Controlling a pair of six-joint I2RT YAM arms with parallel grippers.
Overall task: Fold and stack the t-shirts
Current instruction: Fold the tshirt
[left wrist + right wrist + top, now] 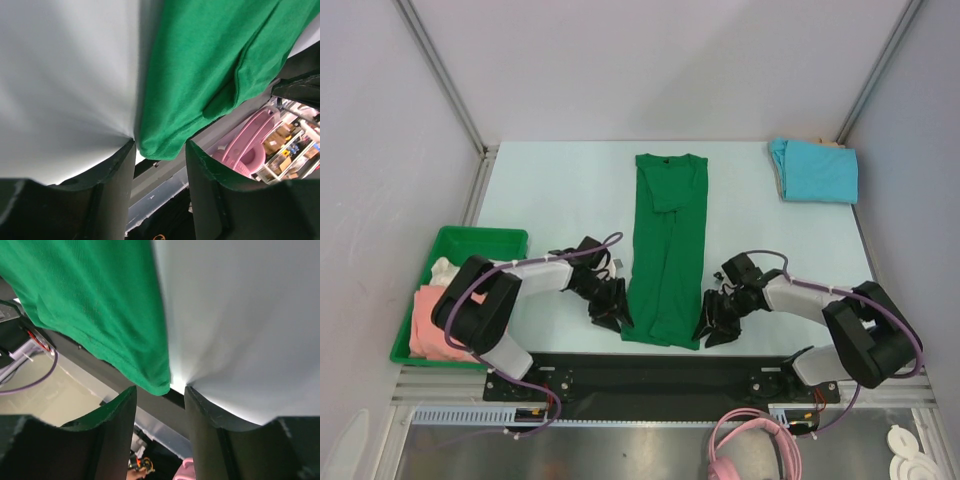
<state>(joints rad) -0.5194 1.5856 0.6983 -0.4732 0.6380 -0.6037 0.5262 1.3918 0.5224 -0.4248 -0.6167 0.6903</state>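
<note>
Green t-shirt [90, 305] corner lies between end effector [160, 391] jaws.

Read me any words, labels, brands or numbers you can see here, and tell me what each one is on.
None can be read.
The dark green t-shirt, turquoise t-shirt and green tray show no print.
The cluttered shelves in the left wrist view are too blurred to read.

Robotics lab test cell: plain white walls [650, 60], aluminium corner struts [440, 70], pale surface [570, 190], black mounting rail [660, 375], slotted cable duct [460, 413], cluttered parts shelving [290, 145] beyond.
</note>
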